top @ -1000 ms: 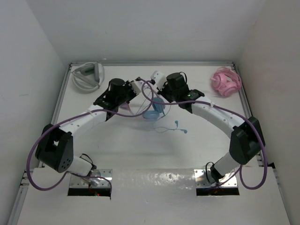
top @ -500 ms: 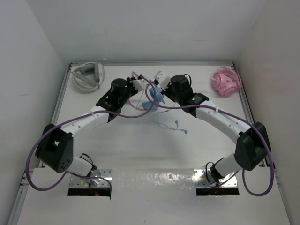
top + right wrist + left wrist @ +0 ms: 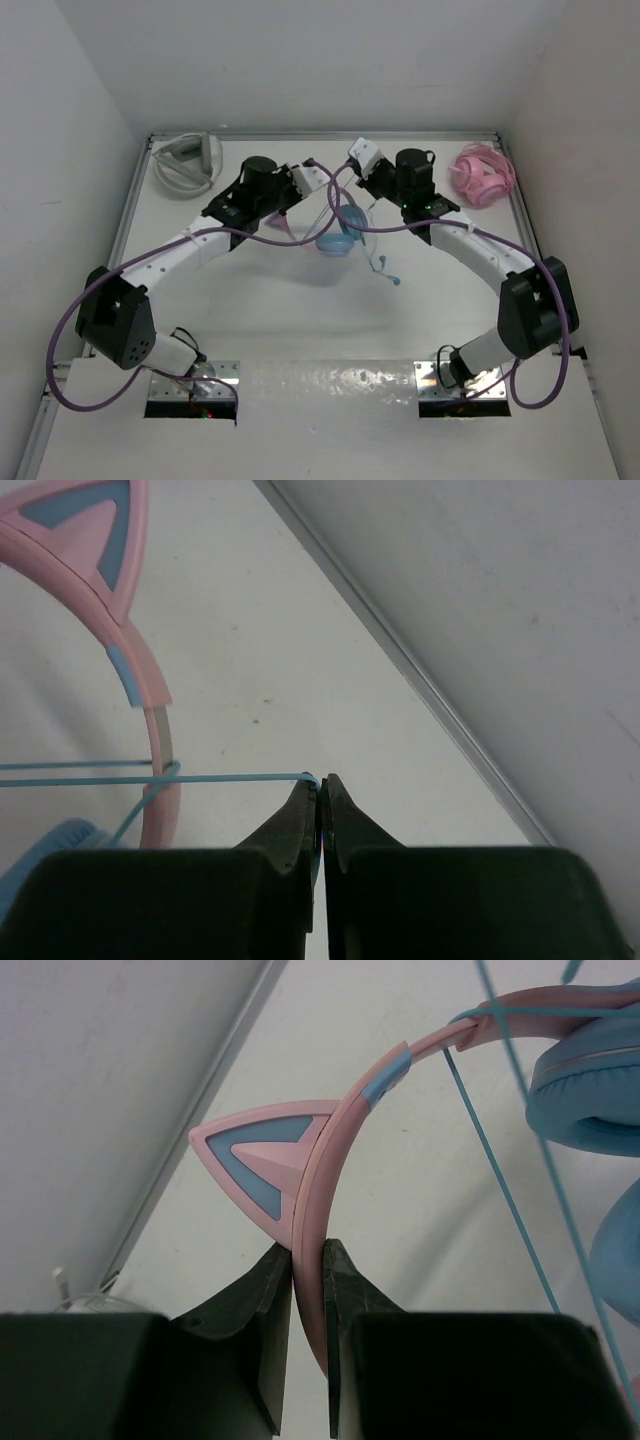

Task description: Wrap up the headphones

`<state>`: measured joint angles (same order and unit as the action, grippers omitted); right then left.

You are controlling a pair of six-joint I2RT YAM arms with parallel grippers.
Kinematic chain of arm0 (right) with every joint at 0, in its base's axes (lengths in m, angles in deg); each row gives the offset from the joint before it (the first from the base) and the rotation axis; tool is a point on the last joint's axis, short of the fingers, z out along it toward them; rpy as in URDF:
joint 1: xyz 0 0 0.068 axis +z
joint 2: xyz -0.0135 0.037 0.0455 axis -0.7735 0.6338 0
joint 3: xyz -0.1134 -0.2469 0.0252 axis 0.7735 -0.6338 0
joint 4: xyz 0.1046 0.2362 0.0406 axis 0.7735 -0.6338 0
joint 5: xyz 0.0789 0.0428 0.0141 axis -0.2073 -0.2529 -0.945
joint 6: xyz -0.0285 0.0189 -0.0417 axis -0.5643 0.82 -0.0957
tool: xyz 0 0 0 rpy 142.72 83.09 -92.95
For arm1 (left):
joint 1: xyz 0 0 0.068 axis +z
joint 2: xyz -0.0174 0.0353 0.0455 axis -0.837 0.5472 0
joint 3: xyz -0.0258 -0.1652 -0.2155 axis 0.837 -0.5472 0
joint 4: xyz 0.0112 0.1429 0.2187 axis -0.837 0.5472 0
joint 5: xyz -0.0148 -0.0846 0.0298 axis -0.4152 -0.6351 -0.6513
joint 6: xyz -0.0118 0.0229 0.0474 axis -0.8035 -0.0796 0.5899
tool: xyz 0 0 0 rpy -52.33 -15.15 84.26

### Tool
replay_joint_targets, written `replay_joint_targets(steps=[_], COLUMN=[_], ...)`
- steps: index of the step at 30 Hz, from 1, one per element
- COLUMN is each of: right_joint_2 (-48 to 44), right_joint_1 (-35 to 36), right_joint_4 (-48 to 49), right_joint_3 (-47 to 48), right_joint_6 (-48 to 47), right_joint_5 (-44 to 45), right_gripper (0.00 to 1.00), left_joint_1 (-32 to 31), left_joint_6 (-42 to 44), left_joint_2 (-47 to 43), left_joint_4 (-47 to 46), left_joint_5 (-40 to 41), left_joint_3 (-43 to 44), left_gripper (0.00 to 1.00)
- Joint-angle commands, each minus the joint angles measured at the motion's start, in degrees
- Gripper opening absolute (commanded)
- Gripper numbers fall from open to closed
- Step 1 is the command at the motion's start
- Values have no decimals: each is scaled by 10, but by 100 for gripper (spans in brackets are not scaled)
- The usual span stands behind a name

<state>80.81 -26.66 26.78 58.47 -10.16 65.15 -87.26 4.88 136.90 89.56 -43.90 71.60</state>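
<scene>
The right arm has swung toward the far edge of the tabletop (image 3: 250, 330) since a second ago, and the right tool (image 3: 321, 785) has drawn away to the right, so the cable (image 3: 230, 778) that lay in a loose loop on the surface is now pulled up, with only its plug end (image 3: 395, 281) trailing near the middle.

The left tool (image 3: 308, 1260) is pressed together on the pink headband (image 3: 345, 1130), just below one cat ear (image 3: 262, 1160). The right tool is pinching the thin cable at its very tips.

For the winding to go well, I judge that the left tool should keep the band steady as an anchor. The right should carry the cable round the band with light, even tension, laying each turn close to the one before. Too hard a pull could slip the cable from so fine a pinch or twist the band in its clamp. Slack would let the turns slide off.

The headphones (image 3: 338, 238) hang between the two tools near the middle of the far edge, seemingly lifted clear of the surface. They have a pink band with blue-faced ears, round light blue ear cups (image 3: 590, 1090) and a light blue cable already crossing the band.
</scene>
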Motion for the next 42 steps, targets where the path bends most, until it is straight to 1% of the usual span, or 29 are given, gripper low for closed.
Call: replay_joint_targets(steps=[1, 5, 8, 12, 14, 16, 18, 19, 21, 22, 25, 30, 34, 36, 39, 42], right_joint_2=[14, 22, 24, 34, 35, 35, 35, 36, 44, 47, 58, 62, 55, 51, 50, 43], right_joint_1=[-33, -37, -41, -51, -52, -56, -60, -62, -62, -62, -61, -62, -66, -73, -92, -106], right_joint_4=[115, 119, 146, 152, 160, 172, 186, 203, 211, 216, 241, 265, 253, 251, 247, 260], right_joint_3=[24, 22, 3, -9, -22, -42, -65, -71, -81, -88, -110, -155, -175, -180, -187, -217], right_joint_6=[-12, 25, 45, 70, 81, 91, 105, 120, 132, 148, 168, 179, 179, 191, 204, 206], right_joint_5=[-16, -66, -73, -97, -113, -122, -130, -135, -160, -169, -188, -200, -198, -201, -213, -212], right_gripper=[0, 0, 0, 0, 0, 3, 9, 24, 34, 43, 56, 63, 66, 67, 69, 72], left_joint_1=[-3, -2, -2, -2, -2, -2, -2, -2, -2, -2, -1, 2, 11, 15, 35, 49], left_joint_6=[-5, -29, -54, -86, -109, -148, -163, -175, -191, -202, -220, -230, -232, -237, -250, -268], left_joint_2=[-16, -15, -21, -25, -26, -28, -29, -30, -28, -26, -25, -21, -19, -18, -19, -20], left_joint_4=[131, 160, 166, 188, 198, 201, 208, 209, 212, 213, 220, 226, 238, 246, 261, 273], left_joint_5=[-86, -131, -144, -167, -165, -138, -119, -117, -112, -112, -109, -80, -75, -83, -115, -144], left_joint_3=[19, 36, 44, 64, 74, 79, 86, 90, 100, 104, 122, 140, 150, 162, 183, 208], left_gripper=[0, 0, 0, 0, 0, 0, 0, 0, 0, 0, 0, 0, 0, 0, 0, 0])
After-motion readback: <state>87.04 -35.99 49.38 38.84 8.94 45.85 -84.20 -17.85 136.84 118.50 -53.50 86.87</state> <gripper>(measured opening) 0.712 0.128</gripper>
